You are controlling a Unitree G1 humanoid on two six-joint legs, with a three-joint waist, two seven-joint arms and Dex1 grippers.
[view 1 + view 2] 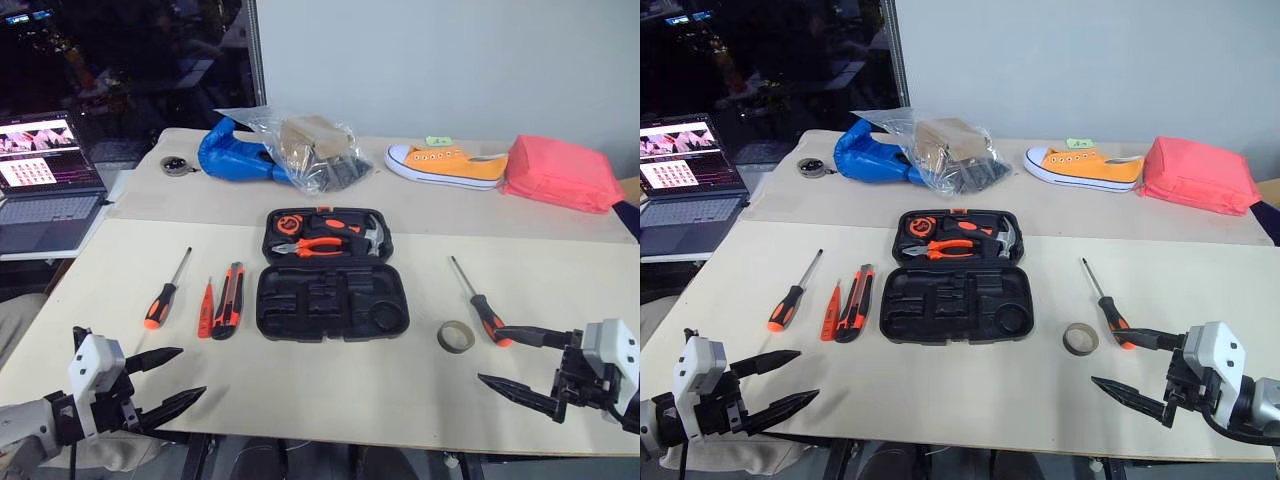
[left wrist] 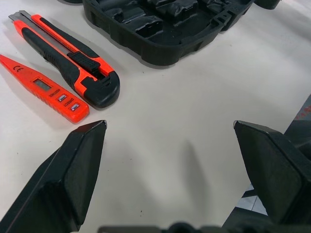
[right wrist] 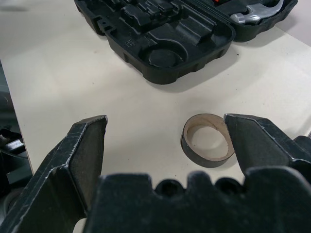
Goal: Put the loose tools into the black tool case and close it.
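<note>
Black tool case (image 1: 332, 275) lies open mid-surface, near half's slots empty – nothing packed yet.
Pliers + hammer sit in far half. Loose on the surface (image 1: 330, 390): screwdriver (image 1: 165, 290), tester (image 1: 205, 308) & knife (image 1: 228, 300) to the case's left; 2nd screwdriver (image 1: 478, 299) & tape ring (image 1: 456, 336) to its right. Left hand (image 1: 168, 380) and right hand (image 1: 522, 363) both spread wide, holding nothing, low at the near edge. All 5 items still to load, then lid to shut.

On the bench (image 1: 400, 400) before me lie the open black tool case (image 1: 330, 275), two screwdrivers (image 1: 165, 290) (image 1: 478, 300), a tester (image 1: 205, 310), a utility knife (image 1: 228, 300), a tape ring (image 1: 456, 336), a blue bag (image 1: 235, 155), an orange shoe (image 1: 447, 163) and a pink pouch (image 1: 560, 172).
</note>
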